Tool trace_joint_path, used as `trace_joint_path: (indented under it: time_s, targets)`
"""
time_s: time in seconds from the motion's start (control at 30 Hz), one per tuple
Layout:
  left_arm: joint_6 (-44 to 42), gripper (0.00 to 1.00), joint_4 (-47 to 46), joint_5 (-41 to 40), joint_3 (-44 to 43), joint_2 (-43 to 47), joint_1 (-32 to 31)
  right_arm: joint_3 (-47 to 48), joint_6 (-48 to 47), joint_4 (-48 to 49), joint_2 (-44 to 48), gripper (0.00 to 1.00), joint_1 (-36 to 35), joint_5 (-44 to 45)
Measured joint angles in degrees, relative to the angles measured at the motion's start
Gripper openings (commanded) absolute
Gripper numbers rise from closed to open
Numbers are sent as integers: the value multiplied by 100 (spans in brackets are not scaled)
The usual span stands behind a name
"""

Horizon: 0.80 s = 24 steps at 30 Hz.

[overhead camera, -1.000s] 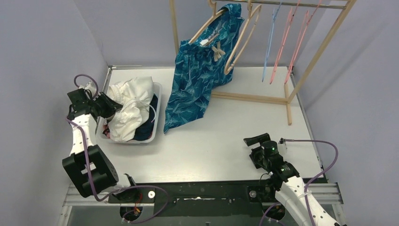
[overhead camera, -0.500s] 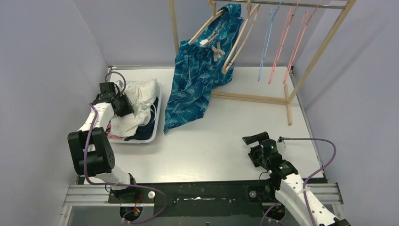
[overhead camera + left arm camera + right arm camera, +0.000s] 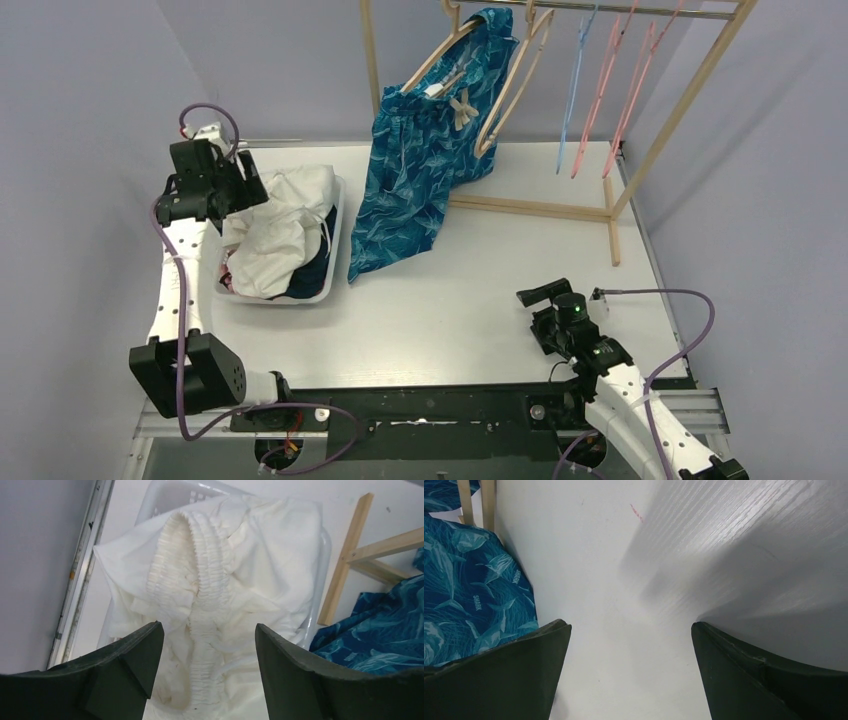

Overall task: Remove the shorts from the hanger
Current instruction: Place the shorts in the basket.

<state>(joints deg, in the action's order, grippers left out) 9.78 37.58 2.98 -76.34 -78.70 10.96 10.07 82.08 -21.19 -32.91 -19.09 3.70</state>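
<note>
The white shorts (image 3: 280,225) lie heaped on top in the basket (image 3: 290,299), their gathered waistband running along the middle of the pile. A dark navy garment (image 3: 312,265) shows under them on the basket's right side.

The left gripper (image 3: 225,190) hangs over the basket's far left end, above the white shorts. In the left wrist view its fingers (image 3: 135,655) stand well apart with nothing between them. The waistband lies below the gap, and whether the tips touch the cloth cannot be told.

The blue patterned shorts (image 3: 420,170) are the one pair outside the basket. They are on a wooden hanger (image 3: 432,58) up and to the right of the basket, draped down so their lower edge rests on the table (image 3: 480,290) just beside the basket's right wall. The right wrist view shows a shark print on them.

The hanger hangs from a wooden rack (image 3: 530,208) that stands to the right of the basket at the far side of the table. Farther right on the same rail are a bare wooden hanger (image 3: 515,85), a blue one (image 3: 578,90) and pink ones (image 3: 610,90).

The right gripper (image 3: 540,295) is well to the right of the basket, near the table's near edge and low over bare tabletop. Its fingers (image 3: 499,675) are spread wide and hold nothing.
</note>
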Motion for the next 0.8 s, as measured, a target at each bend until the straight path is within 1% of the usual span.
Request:
trace_joint_path:
  time_s: [0.1,0.23,0.3,0.4,0.47,0.53,0.63,0.7,0.8]
  targets:
    - [17,67,-4,52,-295,61,-50,105,-107,-118,-116,99,0,68]
    - [52,66,-83,352,-520,-57,-367,173,-199,-262,-138,99,0,118]
    - [52,64,-271,520,-726,-326,-688,184,-210,-297,-136,99,0,136]
    - [138,63,-789,774,-942,-933,-1045,199,-216,-348,-125,99,0,144]
    - [278,57,-1049,804,-1012,-1484,-1117,210,-219,-431,-70,99,0,144]
    - [372,47,-1091,750,-1062,-2061,-1095,212,-216,-529,4,99,0,146]
    - [492,37,-1054,682,-999,-2922,-1058,212,-210,-717,197,99,0,146]
    - [553,35,-1178,699,-675,-3274,-1040,212,-192,-817,363,99,0,149]
    - [651,35,-1550,804,-131,-3305,-1038,210,-181,-933,579,99,0,151]
